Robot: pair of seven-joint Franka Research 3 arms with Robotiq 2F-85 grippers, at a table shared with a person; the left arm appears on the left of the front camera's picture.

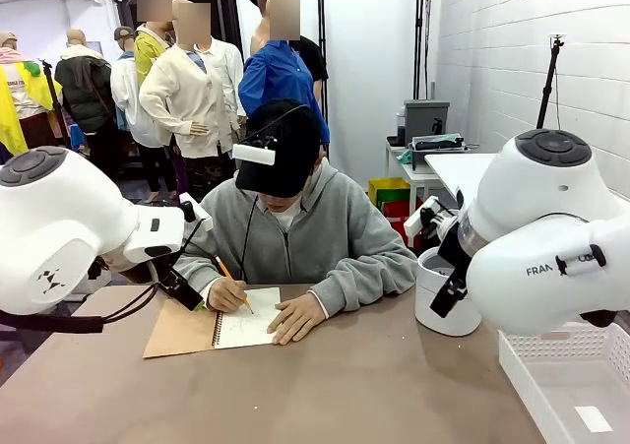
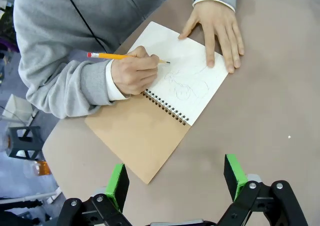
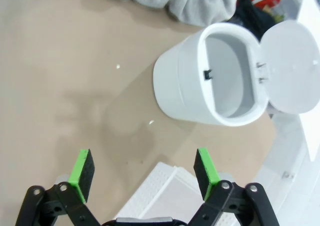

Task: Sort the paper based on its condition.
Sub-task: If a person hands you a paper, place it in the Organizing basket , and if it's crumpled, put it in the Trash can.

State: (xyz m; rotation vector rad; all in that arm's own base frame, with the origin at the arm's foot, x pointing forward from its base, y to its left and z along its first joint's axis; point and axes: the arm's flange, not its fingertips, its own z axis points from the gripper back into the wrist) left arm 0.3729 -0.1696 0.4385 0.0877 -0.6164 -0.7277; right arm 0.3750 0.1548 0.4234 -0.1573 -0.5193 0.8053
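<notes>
Loose paper is out of view. A person at the far side draws with a yellow pencil [image 2: 112,56] on the white page [image 2: 192,70] of a spiral-bound notebook with a brown cover [image 2: 135,133], also seen in the front view as the notebook [image 1: 212,328]. One hand [image 2: 217,28] of the person holds the page flat. My left gripper [image 2: 176,175] hovers open above the table, just on the near side of the notebook, with nothing between its green pads [image 2: 118,180]. My right gripper [image 3: 144,167] is open and holds nothing, above bare table near the bin.
A white bin [image 3: 182,85] with its flip lid [image 3: 292,60] open stands at the right, also seen in the front view as the bin [image 1: 438,301]. A white perforated basket [image 1: 536,365] sits at the near right corner. My bulky arms [image 1: 59,227] flank the table. Mannequins stand behind.
</notes>
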